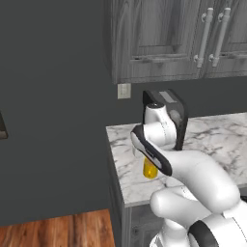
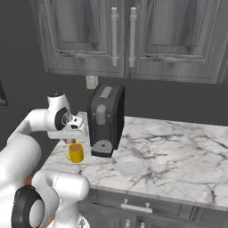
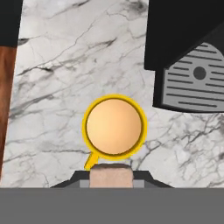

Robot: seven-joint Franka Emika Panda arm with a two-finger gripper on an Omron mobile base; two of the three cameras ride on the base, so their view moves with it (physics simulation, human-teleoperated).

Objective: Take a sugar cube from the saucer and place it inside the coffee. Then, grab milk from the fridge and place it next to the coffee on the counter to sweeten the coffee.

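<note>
Holding the sugar cube [image 3: 111, 176] pinched in its nearly closed jaws, the gripper [image 3: 111, 180] hangs above the near rim of the mug [image 3: 114, 127]. I'd centre it over the coffee before letting go, or the cube may clip the rim.

in the left base view the arm [image 1: 193, 178] hides the top of the yellow mug [image 1: 150, 170] and part of the coffee machine [image 1: 166, 118]; in the hand view the coffee machine is cut off by the top and right edges, and the sugar cube [image 3: 110, 177] conceals the jaws' tips and part of the mug's handle
</note>
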